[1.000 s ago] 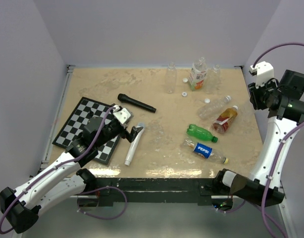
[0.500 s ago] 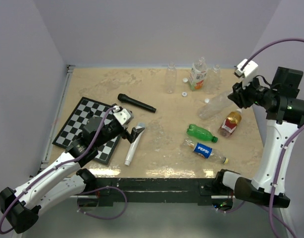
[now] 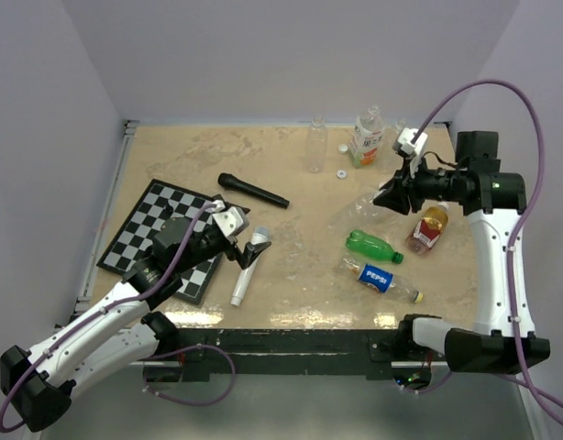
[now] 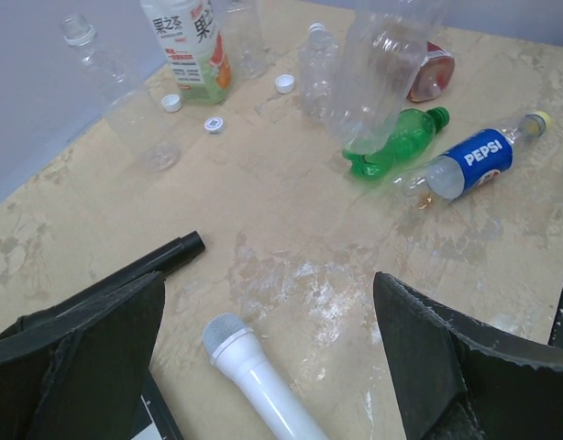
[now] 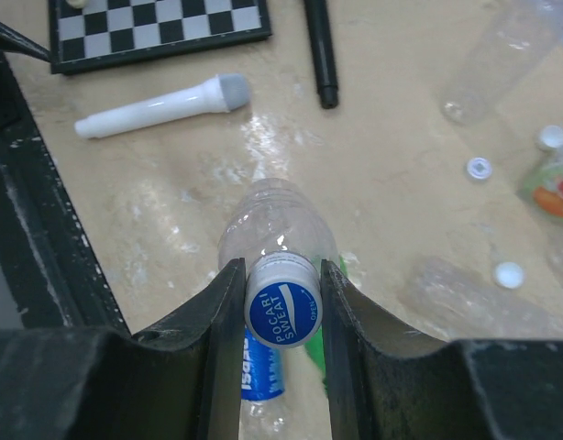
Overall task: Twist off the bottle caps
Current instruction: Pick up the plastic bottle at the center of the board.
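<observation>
Plainly, the risk lies in how the clear bottle (image 5: 277, 225) hangs. We see the right end effector (image 5: 281, 307) closed on its blue cap (image 5: 283, 301) and on nothing else. The body is free in the air above the green bottle (image 3: 371, 245), right of centre in the top view. We judge that a twist of the wrist would spin bottle and cap together and loosen nothing. A slip of the grip would drop the bottle onto the green one.

The left end effector (image 4: 268, 353) is spread wide and empty. It hovers over the white microphone (image 4: 245, 362), well apart at lower left.

The cap faces up into the right wrist camera. The bottle's long axis runs from the cap steeply down toward the tabletop (image 3: 291, 275), with the base tilted toward the left of the frame.
</observation>
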`<action>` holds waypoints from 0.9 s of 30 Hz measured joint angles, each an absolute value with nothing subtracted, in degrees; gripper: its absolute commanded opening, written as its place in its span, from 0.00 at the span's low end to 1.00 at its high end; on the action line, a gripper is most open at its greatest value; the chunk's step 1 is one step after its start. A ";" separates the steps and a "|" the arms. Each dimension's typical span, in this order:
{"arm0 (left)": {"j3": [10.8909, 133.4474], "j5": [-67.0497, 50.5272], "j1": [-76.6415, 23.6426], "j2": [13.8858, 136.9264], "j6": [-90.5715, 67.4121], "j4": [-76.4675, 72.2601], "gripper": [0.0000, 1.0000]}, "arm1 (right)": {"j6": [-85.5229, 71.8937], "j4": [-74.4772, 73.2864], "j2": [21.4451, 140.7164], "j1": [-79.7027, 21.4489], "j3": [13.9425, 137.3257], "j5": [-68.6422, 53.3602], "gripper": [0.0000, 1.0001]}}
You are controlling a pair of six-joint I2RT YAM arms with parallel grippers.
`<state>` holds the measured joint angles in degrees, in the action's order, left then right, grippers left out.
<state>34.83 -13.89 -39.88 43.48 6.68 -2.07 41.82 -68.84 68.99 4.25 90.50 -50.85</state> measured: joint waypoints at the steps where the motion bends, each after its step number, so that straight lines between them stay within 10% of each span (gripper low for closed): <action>1: 34.79 -14.92 -39.88 43.57 6.81 -2.11 1.00 | 41.41 -68.03 69.01 3.27 88.58 -51.44 0.00; 27: 37.65 -31.31 -42.11 64.97 2.02 -13.08 1.00 | 45.54 -62.50 78.43 -7.51 76.55 -68.84 0.00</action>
<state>37.65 -31.31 -42.11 64.97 2.02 -13.08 45.54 -62.50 78.43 -7.51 76.55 -68.84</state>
